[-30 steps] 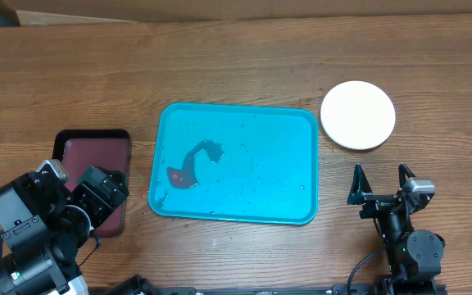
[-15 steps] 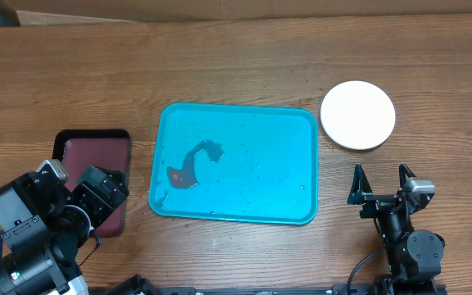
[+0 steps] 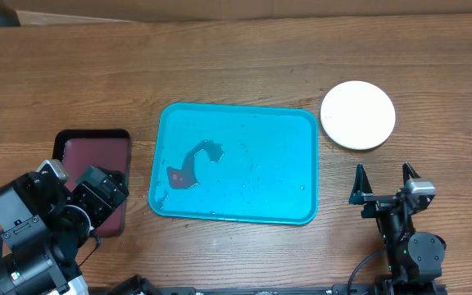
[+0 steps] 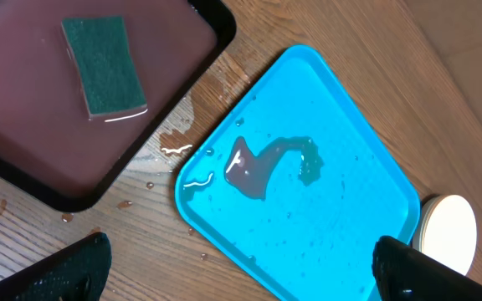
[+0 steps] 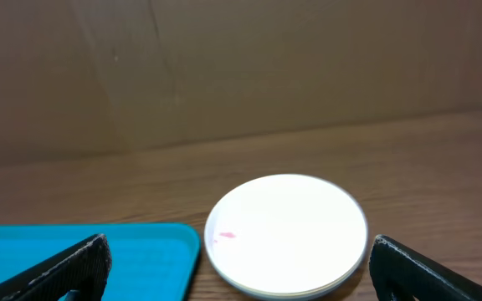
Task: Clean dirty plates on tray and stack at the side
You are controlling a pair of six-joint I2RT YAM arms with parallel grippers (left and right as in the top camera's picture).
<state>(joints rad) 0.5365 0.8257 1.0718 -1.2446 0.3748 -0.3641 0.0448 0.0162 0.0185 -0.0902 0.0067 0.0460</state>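
A white plate (image 3: 357, 115) lies on the wood to the right of the turquoise tray (image 3: 285, 147). In the right wrist view the plate (image 5: 287, 230) carries a small pink smear (image 5: 227, 236), and a second rim line shows under its near edge. No plate is on the tray, only a puddle with a reddish-brown smear (image 3: 188, 168). My right gripper (image 3: 382, 174) stands open and empty in front of the plate. My left gripper (image 4: 241, 276) hangs open and empty above the maroon tray.
A black-rimmed maroon tray (image 3: 76, 156) sits left of the turquoise one and holds a green sponge (image 4: 105, 65). Water drops (image 4: 174, 149) lie on the wood between the two trays. A cardboard wall (image 5: 241, 67) rises behind the table.
My right gripper has barely moved. Nothing else has moved.
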